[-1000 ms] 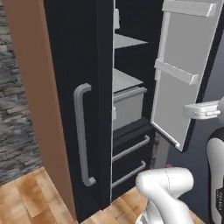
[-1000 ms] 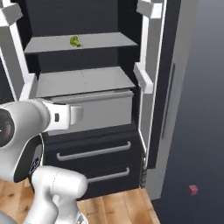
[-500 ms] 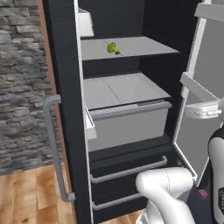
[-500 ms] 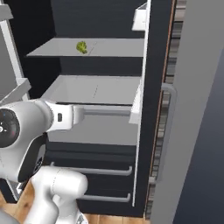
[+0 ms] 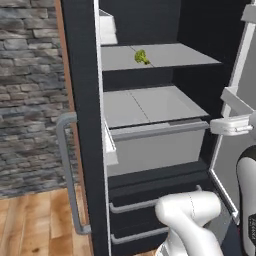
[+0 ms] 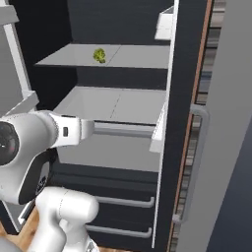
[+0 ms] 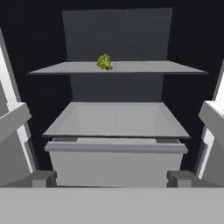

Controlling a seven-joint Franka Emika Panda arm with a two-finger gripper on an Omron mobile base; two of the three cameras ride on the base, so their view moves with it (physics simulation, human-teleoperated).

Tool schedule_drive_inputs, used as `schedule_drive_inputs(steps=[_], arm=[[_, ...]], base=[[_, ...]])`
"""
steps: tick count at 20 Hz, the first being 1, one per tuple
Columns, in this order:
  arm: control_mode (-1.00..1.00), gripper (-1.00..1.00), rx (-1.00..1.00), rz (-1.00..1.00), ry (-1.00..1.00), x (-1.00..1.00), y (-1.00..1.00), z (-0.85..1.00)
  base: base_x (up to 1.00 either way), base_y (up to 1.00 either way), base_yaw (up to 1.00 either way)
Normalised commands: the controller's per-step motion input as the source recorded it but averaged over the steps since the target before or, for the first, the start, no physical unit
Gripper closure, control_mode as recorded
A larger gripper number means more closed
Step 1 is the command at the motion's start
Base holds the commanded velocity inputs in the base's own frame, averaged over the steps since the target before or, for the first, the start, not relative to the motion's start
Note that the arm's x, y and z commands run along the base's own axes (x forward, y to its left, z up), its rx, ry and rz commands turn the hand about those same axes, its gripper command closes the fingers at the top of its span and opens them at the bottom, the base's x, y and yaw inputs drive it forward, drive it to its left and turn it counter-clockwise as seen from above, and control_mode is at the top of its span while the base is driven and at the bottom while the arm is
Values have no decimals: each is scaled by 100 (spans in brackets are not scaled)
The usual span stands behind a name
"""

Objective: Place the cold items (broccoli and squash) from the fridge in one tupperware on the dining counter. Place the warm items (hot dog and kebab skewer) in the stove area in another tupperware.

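The fridge (image 5: 82, 100) stands open in front of me, black with pale grey shelves. The broccoli (image 5: 142, 56), a small green floret, lies alone on the upper shelf (image 7: 144, 67). It is also in the right base view, broccoli (image 6: 100, 55), and in the hand view, broccoli (image 7: 104, 62), far back and above centre. My gripper (image 7: 111, 179) is open and empty, its fingertips (image 7: 43, 178) wide apart. It is outside the fridge at about drawer height, well short of the broccoli. The squash, hot dog, kebab skewer, both tupperwares, the dining counter and the stove area are out of view.
A pale grey drawer bin (image 7: 116, 164) sits under a flat lower shelf (image 7: 116, 120). Open doors with white door racks (image 5: 235, 102) flank the opening. Two lower drawers with bar handles (image 5: 145, 205) lie below. A stone wall (image 5: 27, 100) and wood floor (image 5: 35, 225) are left.
The whole picture has shifted: the base has moved round the left door, so the open fridge interior now faces me. The broccoli has not moved on its shelf. The gripper stays open.
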Motion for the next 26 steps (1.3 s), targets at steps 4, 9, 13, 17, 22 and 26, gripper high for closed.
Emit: schedule_drive_inputs(steps=[4,9,13,17,22,26], arm=[[100,-100,0,0,0,0,0,0],[100,-100,0,0,0,0,0,0],[100,-100,0,0,0,0,0,0],[-100,-100,1,-19,18,100,4,64],[-100,-100,0,-7,35,100,-2,45],[-100,-100,0,-2,31,100,-11,11]], base=[[83,-3,48],[77,-23,10],[94,-17,-2],[0,0,0],[0,0,0],[0,0,0]])
